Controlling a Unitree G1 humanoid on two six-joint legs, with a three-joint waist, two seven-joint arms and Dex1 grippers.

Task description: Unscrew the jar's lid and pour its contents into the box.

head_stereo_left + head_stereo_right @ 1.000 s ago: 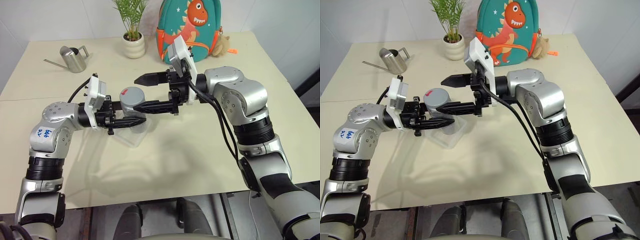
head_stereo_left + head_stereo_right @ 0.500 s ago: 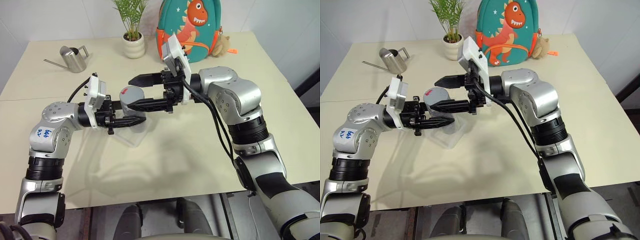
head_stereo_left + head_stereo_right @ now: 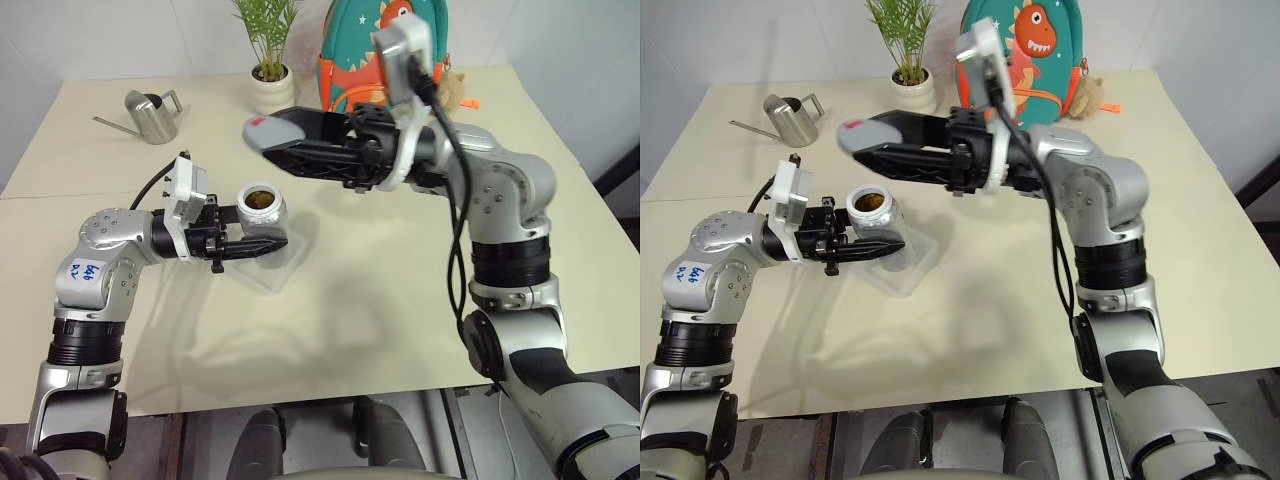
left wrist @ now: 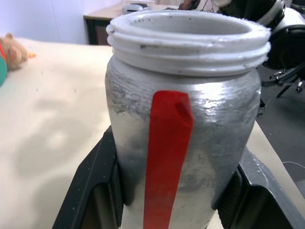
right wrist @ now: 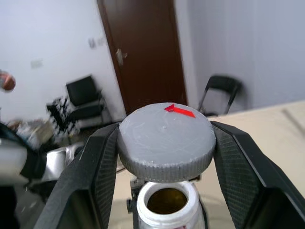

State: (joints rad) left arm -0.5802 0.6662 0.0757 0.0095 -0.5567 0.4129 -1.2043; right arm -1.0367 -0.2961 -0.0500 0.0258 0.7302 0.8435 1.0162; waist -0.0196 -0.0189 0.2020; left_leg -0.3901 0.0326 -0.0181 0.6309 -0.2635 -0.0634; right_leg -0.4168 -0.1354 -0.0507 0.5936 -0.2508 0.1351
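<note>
Over the beige table's left half, the left pincer (image 3: 262, 244) clamps the small silvery cylindrical jar (image 3: 260, 208) upright, mouth open, directly above the shallow clear plastic box (image 3: 283, 270), while the right pincer (image 3: 278, 142) clamps the round grey screw lid (image 3: 268, 127) well above it.

Open upright silvery jar (image 3: 260, 208) over clear box (image 3: 283, 268), lid (image 3: 272, 130) above.
</note>
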